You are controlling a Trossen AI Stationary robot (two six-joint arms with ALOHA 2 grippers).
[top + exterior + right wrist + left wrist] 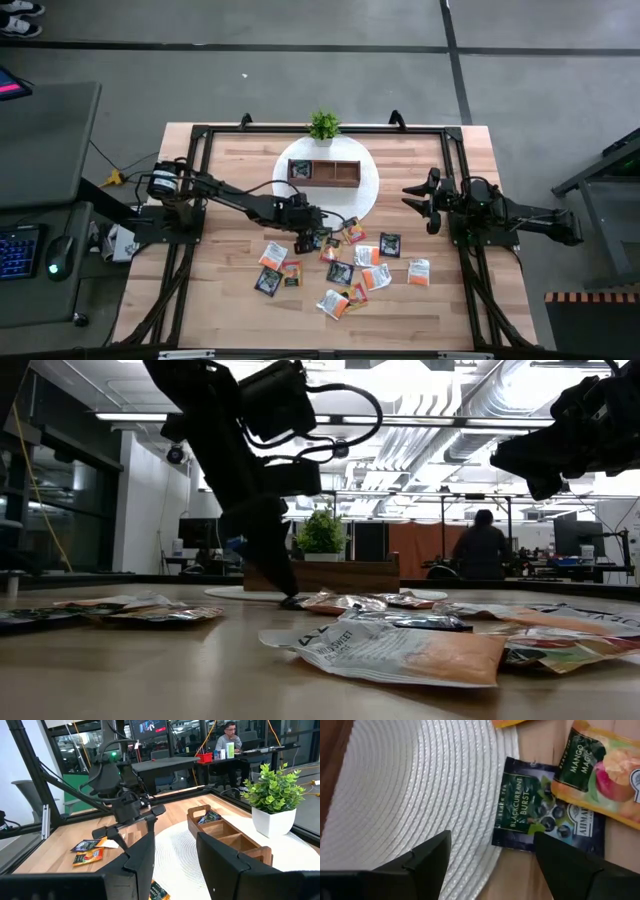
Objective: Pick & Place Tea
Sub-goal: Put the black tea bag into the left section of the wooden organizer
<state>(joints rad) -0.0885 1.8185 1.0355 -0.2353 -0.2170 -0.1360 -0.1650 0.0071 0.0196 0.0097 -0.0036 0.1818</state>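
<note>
My left gripper [492, 865] is open and points steeply down at the near rim of the white round mat [420, 785]. A dark Blackcurrant tea sachet [520, 807] lies half on that rim, partly under an orange Mango sachet [600, 775]. One finger is over the mat and the other is over the dark sachet's near corner. In the high view the gripper [312, 240] is at the far end of the scattered tea [350, 270]. The wooden tray [323, 172] stands on the mat with a dark sachet [300, 170] in its left compartment. My right gripper [420, 200] waits open at the right. My left gripper stands low over the dark sachet, with one finger [565, 865] in front of the sachet's near corner [540, 840]. The finger itself hides that spot, so I cannot tell whether it touches the sachet or the table.
A potted plant [322, 125] stands at the mat's far edge. Several loose sachets lie across the table's near middle [390, 650]. Black frame rails [200, 200] run along the table's sides. A person [482, 545] stands far behind the table.
</note>
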